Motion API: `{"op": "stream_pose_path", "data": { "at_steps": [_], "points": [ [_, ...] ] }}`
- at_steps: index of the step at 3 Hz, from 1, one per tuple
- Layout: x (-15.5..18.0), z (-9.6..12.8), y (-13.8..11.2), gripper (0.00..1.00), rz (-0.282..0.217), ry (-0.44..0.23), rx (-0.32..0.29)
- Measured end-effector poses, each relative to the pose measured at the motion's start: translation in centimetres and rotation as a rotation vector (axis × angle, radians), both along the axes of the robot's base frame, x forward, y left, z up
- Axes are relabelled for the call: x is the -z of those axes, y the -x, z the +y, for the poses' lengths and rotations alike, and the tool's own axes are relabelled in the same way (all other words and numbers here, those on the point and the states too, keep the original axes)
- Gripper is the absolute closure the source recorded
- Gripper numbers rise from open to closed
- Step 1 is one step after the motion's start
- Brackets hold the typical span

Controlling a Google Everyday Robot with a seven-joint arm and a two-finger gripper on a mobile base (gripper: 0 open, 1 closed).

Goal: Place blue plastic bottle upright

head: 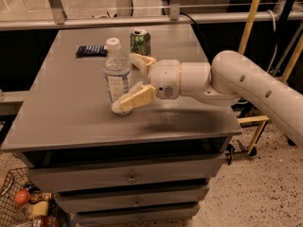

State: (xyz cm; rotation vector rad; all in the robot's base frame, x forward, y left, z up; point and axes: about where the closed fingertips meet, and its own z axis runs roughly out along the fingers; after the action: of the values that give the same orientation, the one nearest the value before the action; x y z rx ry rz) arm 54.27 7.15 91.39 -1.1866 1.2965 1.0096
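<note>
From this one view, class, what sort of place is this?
Probably a robot lab or workshop: a grey drawer cabinet as worktable, speckled hard floor, a wire basket. The gripper is open around the standing blue plastic bottle.

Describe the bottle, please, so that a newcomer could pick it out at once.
On the grey table, find the open gripper. The bottle stands upright between its fingers: clear, white-capped, taller than the green can behind it, and unlike the flat dark packet.
</note>
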Motion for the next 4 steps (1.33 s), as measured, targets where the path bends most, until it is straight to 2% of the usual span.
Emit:
{"op": "stream_pose_path", "data": {
  "at_steps": [1, 2, 3, 4],
  "points": [
    [-2.4, 0.0, 0.6, 0.00, -0.041, 0.046, -0.008],
    [-5.4, -1.7, 1.3, 0.00, -0.086, 0.105, 0.042],
    [-8.0, -4.2, 2.2, 0.00, -0.125, 0.137, 0.114],
    [-9.4, -7.0, 2.6, 0.00, -0.144, 0.136, 0.182]
  ]
}}
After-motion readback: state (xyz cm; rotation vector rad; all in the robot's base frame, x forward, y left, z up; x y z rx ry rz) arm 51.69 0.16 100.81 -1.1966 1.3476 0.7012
